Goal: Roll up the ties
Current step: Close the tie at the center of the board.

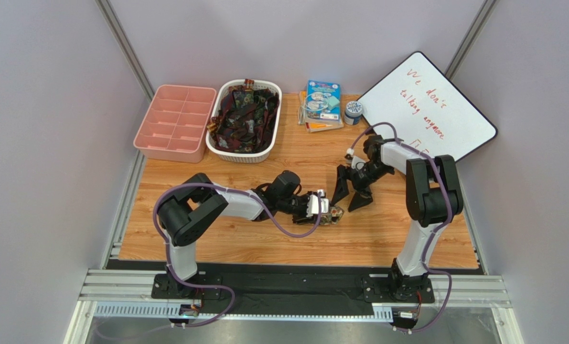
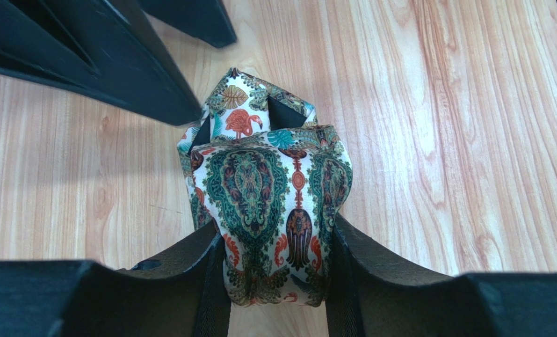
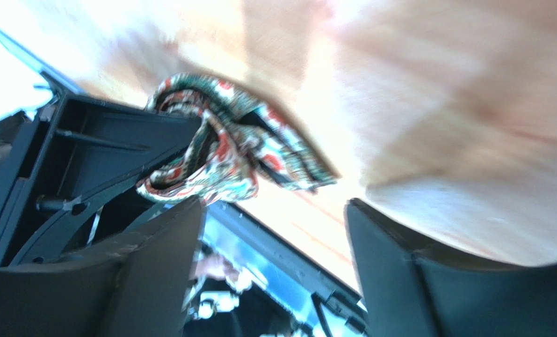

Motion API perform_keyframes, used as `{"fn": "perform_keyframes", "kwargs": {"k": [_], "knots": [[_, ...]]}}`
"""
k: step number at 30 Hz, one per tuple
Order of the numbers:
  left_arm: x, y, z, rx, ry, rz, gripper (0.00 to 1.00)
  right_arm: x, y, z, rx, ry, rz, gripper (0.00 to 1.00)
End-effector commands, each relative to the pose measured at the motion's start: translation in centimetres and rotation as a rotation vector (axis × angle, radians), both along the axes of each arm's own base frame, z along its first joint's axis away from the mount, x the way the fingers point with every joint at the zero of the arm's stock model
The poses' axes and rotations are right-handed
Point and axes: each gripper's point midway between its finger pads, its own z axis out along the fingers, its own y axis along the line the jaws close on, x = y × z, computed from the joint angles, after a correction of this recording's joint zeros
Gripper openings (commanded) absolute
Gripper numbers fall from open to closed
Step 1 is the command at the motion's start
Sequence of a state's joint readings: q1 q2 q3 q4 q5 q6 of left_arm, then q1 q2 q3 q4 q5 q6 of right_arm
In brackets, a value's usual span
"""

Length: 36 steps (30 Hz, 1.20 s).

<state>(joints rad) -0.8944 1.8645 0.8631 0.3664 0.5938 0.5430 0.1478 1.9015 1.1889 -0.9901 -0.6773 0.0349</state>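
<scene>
rolled tie pinched mid-table by our left arm, right pincer wide beside it

the table (image 1: 399,230) leaves us bare wood on every side; the basket (image 1: 222,152) of heaped ties (image 1: 244,115) and the pink tray (image 1: 151,147) sit side by side at the far edge. the left gripper (image 2: 277,235) presses both sides of the paisley tie (image 2: 260,175), a loose roll bulging at its top. the right gripper (image 3: 270,210) stands wide and empty just beside. we judge a firm, even squeeze should keep the coil from springing open.

We note left arm (image 1: 230,203) reaching low rightward, left gripper (image 1: 327,209) clamped on the rolled tie (image 2: 274,203); right arm (image 1: 427,193) folded, right gripper (image 1: 354,188) pointing down, jaws spread
</scene>
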Motion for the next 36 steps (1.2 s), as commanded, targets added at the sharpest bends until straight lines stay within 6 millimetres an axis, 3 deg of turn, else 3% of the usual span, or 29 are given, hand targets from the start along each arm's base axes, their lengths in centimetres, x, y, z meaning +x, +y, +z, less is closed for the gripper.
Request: {"fn": "perform_keyframes", "kwargs": {"k": [1,3,10,16,25,36], "knots": [[-1.8,1.8,-3.2,0.132,0.145,0.019,0.20,1.5,-0.4,-0.4,-0.006,-0.098,-0.027,0.85],[-1.7,1.8,-3.3,0.138,0.160,0.027,0.19,2.1,-0.3,-1.0,-0.007,-0.124,-0.036,0.93],[-0.5,2.2,-3.6,0.153,0.239,0.080,0.19,1.5,1.4,-1.9,0.126,-0.133,-0.063,0.97],[-0.6,2.6,-4.0,0.165,0.271,0.084,0.19,1.2,2.4,-1.4,0.209,-0.148,-0.080,0.94],[-0.8,2.7,-4.5,0.177,0.291,0.088,0.19,1.0,3.9,1.1,0.293,-0.190,-0.057,0.76],[-0.5,2.7,-4.7,0.179,0.314,0.101,0.19,0.1,5.2,2.8,0.316,-0.188,-0.025,0.80]]}}
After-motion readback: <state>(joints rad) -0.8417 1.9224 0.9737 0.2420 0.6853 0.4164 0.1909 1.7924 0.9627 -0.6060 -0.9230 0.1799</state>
